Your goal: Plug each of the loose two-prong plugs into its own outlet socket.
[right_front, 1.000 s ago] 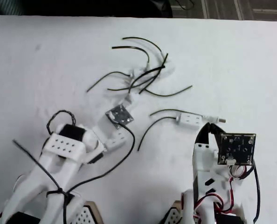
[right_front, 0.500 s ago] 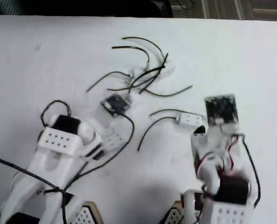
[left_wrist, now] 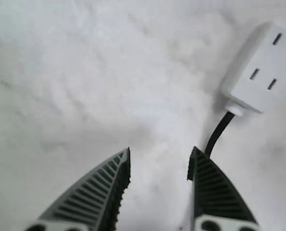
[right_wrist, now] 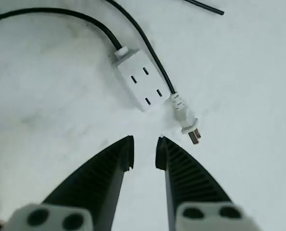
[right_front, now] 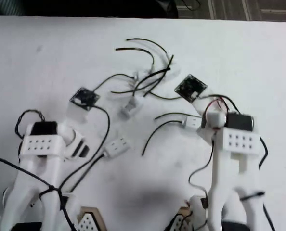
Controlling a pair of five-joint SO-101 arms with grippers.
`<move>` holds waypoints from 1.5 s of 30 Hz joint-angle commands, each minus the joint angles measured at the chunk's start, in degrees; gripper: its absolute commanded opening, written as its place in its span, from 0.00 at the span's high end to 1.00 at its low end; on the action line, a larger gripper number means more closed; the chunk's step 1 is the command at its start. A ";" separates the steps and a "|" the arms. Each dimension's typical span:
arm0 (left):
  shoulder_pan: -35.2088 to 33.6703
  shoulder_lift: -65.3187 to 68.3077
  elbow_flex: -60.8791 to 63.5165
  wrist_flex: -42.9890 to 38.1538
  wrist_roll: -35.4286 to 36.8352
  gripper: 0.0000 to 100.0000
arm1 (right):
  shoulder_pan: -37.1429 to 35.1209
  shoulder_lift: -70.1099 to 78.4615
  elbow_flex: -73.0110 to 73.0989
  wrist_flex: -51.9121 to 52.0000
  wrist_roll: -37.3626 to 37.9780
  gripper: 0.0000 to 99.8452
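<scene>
While both arms lean out over the white table (right_front: 42, 57), neither one holds anything. A tangle of black cords (right_front: 145, 79) lies near the middle of the table.

The left gripper (left_wrist: 158, 161) hangs over bare cloth to the left of the tangle, its two fingers well apart with nothing between them. Its wrist camera shows a white socket block (left_wrist: 261, 70) lying flat with its slots up, apart from the fingertips, and a black cord (left_wrist: 219, 137) leaving one end.

The right gripper (right_wrist: 144, 150) sits to the right of the tangle, its fingers parted by a narrow gap and empty. Just beyond its tips lies a second socket block (right_wrist: 139, 79), slots up. A loose two-prong plug (right_wrist: 188, 124) lies just beside it with its prongs bare, not plugged in.

From above, a small white block (right_front: 128, 108) lies at the tangle's near edge. A lone block (right_front: 117, 146) rests farther from the tangle, toward the arms' bases. I cannot tell which of these two the left wrist sees.
</scene>
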 commanded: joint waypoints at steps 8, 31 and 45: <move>-7.87 -6.20 8.00 -10.64 3.16 0.79 | 0.66 10.33 -3.43 -2.15 16.70 0.92; -5.93 -33.45 22.68 -12.22 4.13 0.79 | 10.07 24.31 -3.43 -23.25 27.43 0.83; -5.41 -40.04 25.76 -11.78 4.13 0.79 | 10.07 32.57 -3.69 -25.80 27.52 0.86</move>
